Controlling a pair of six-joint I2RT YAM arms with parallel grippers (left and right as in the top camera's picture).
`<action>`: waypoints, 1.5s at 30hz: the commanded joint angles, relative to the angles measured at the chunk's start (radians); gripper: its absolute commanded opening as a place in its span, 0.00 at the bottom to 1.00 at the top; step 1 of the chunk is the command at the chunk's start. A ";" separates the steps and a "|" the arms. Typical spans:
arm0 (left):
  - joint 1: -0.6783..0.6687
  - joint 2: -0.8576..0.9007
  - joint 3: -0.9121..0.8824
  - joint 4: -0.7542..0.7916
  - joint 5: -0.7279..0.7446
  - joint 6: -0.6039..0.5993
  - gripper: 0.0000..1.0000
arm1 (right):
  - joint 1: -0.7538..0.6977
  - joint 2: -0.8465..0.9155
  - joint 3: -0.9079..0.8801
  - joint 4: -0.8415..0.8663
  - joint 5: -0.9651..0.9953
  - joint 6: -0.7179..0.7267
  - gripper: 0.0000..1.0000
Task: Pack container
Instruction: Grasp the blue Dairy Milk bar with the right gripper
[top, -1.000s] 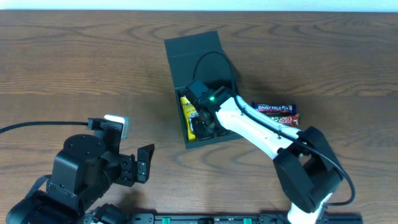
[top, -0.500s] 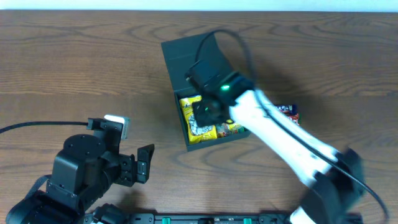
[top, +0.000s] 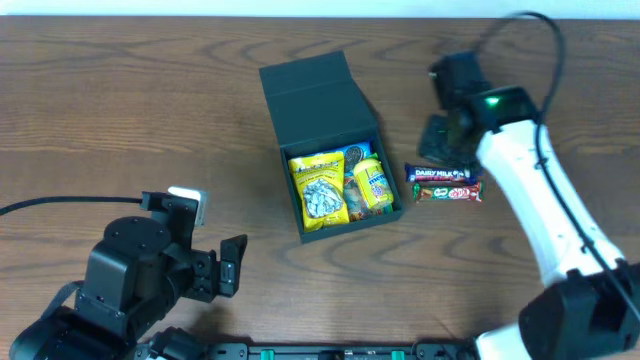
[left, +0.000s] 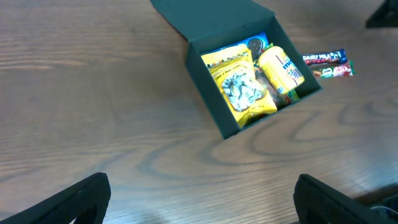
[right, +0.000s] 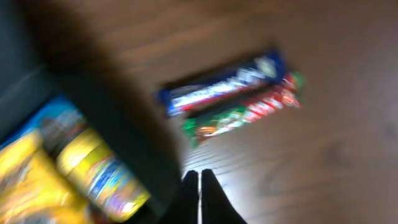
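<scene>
The container (top: 310, 88), a dark box with its flap lid open toward the back, sits mid-table and holds yellow snack packets (top: 322, 190) and a yellow tube (top: 375, 183). My right gripper (top: 438, 140) hovers shut and empty to the right of the box, just behind two chocolate bars: a blue one (top: 443, 175) and a red-green one (top: 447, 192). The blurred right wrist view shows the shut gripper (right: 199, 179) near the container wall (right: 118, 124), with the blue bar (right: 221, 84) and the red-green bar (right: 242, 112) beyond. My left gripper (left: 201, 205) stands open, well short of the container (left: 211, 106).
The left arm's wrist and gripper fill the near-left corner, with a cable (top: 60, 203) trailing left. The right arm (top: 540, 210) reaches across the right side. Bare wood table (top: 150, 120) surrounds the box.
My right arm has come up out of the container and swung right to above the chocolate bars, uncovering the packets inside. The left arm has not moved.
</scene>
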 joint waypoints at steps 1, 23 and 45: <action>0.002 -0.002 0.022 -0.003 0.003 0.000 0.96 | -0.066 0.018 -0.068 0.029 -0.052 0.221 0.09; 0.002 -0.002 0.022 -0.001 0.002 0.000 0.95 | -0.099 0.214 -0.206 0.300 -0.236 0.599 0.52; 0.002 -0.002 0.022 -0.002 0.002 0.000 0.95 | -0.100 0.237 -0.206 0.389 -0.211 0.648 0.54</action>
